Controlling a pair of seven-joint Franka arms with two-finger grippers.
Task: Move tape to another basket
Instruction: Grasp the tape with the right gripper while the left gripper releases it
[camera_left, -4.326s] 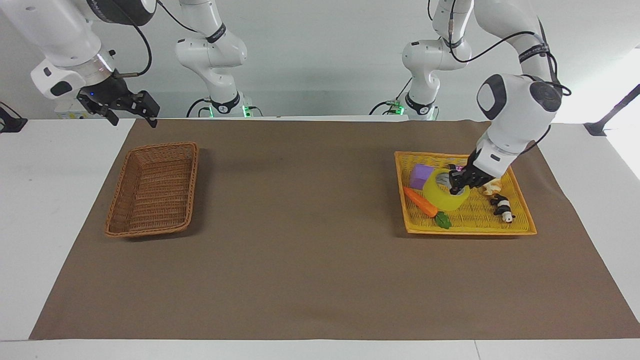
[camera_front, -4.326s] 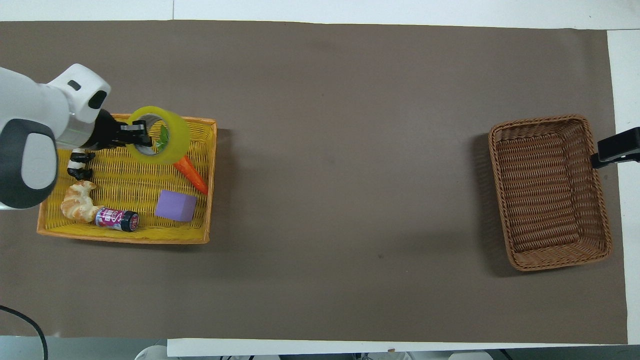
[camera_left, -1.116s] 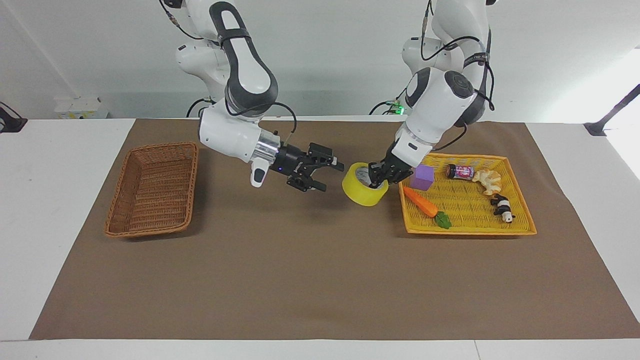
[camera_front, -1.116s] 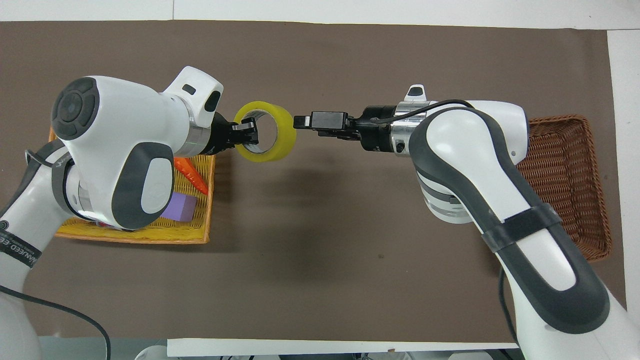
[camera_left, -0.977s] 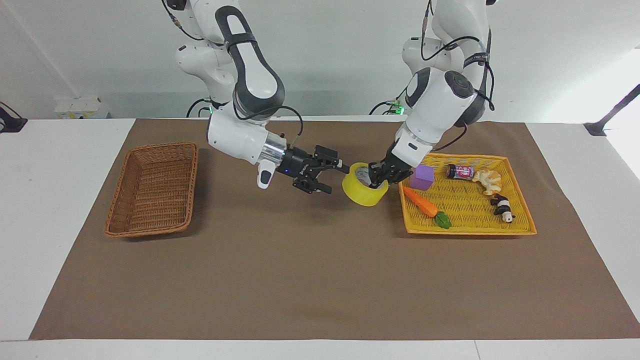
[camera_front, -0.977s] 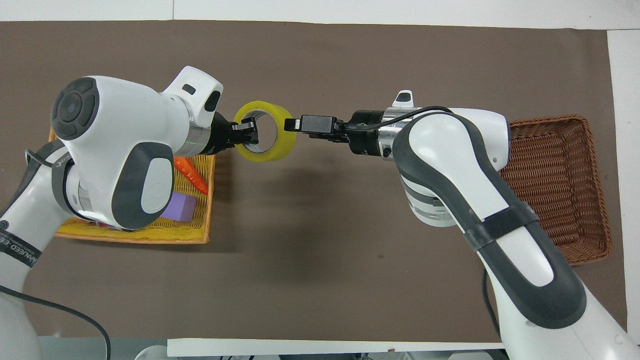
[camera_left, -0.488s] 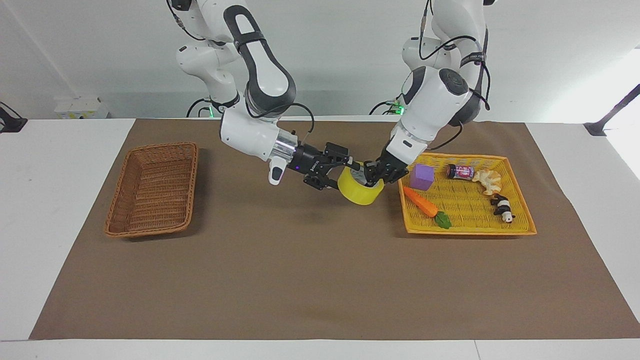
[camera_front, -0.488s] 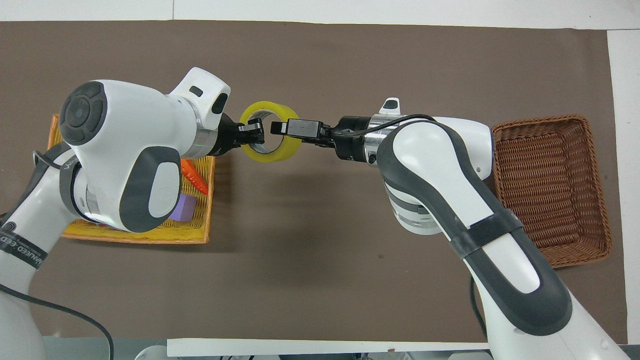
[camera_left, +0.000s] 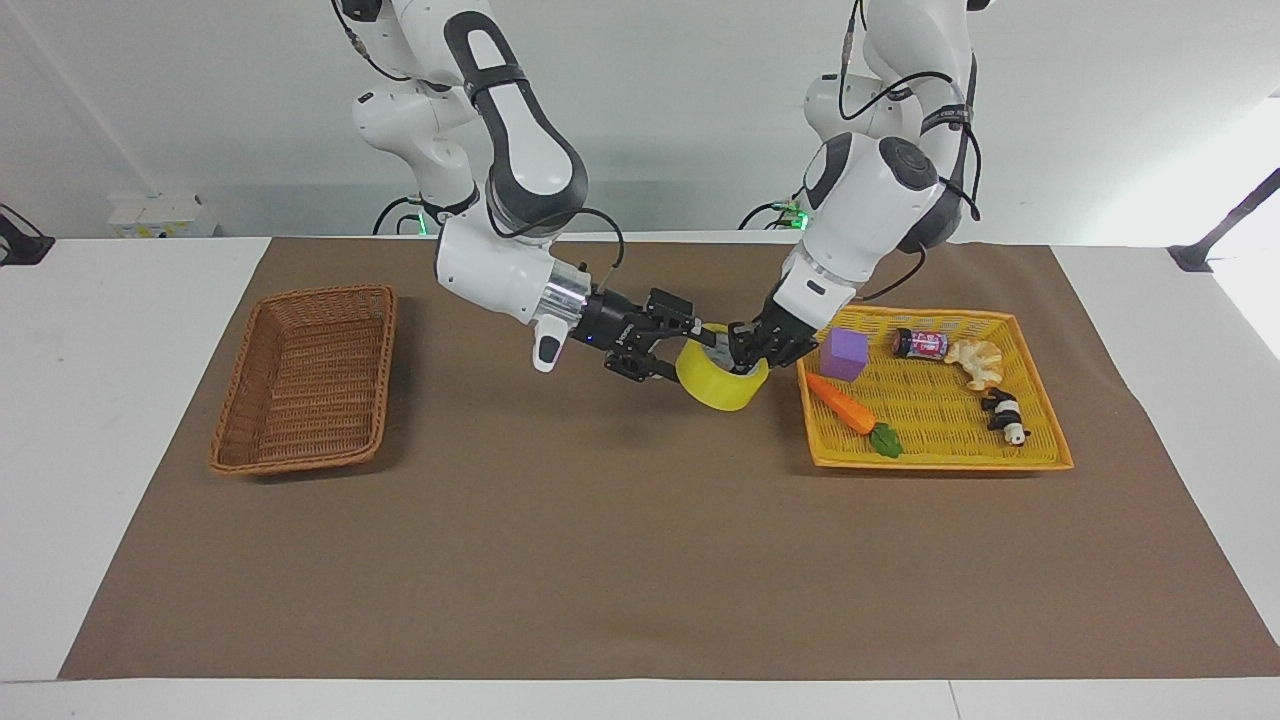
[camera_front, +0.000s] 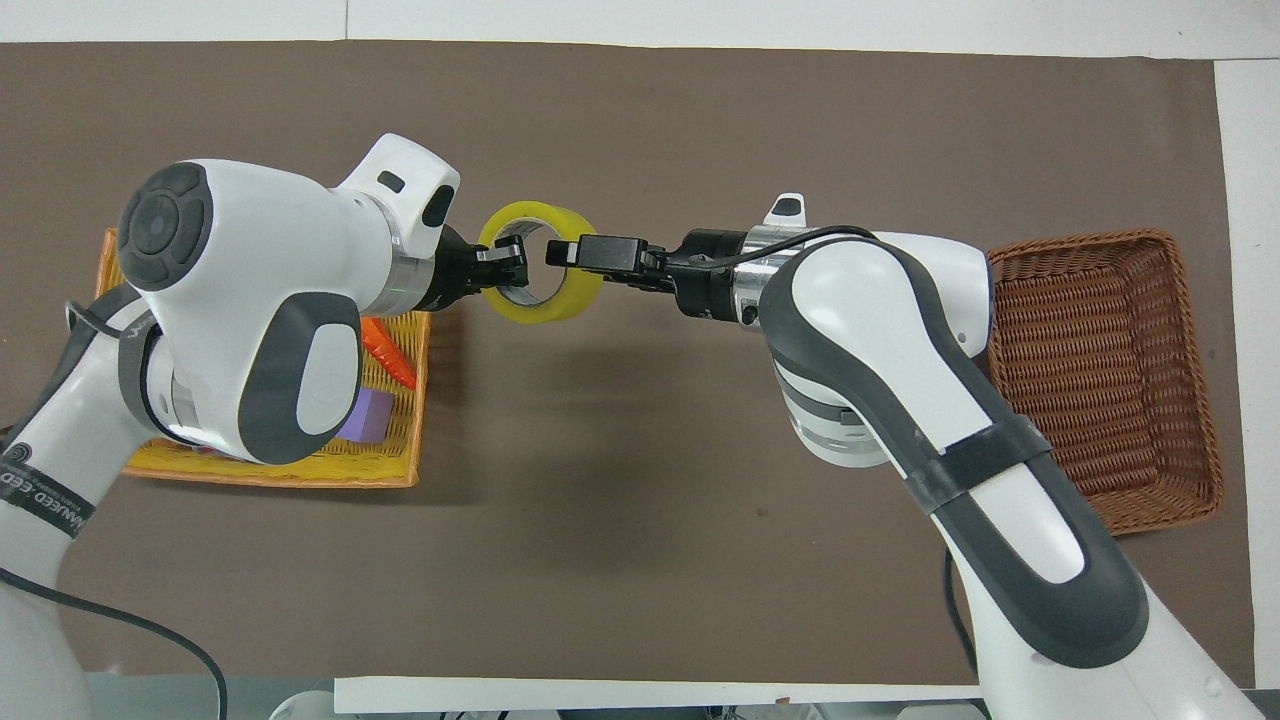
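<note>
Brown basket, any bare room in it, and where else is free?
The brown basket holds nothing. The mat between it and the tape is free, as is the strip farther from the robots than the yellow tray. Crowded: that tray and, beside it, the left gripper and right gripper at the tape.

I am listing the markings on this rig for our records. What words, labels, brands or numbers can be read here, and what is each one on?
"...ANUEED EED": partial white lettering on the black strap around the left arm, cut off by the frame edge.
Small bottle in the yellow basket: pink and white printed label, too small to read.
Black straps on both arms in the facing view, such as the right arm's: faint lettering, unreadable.
Nothing readable on the tape.
</note>
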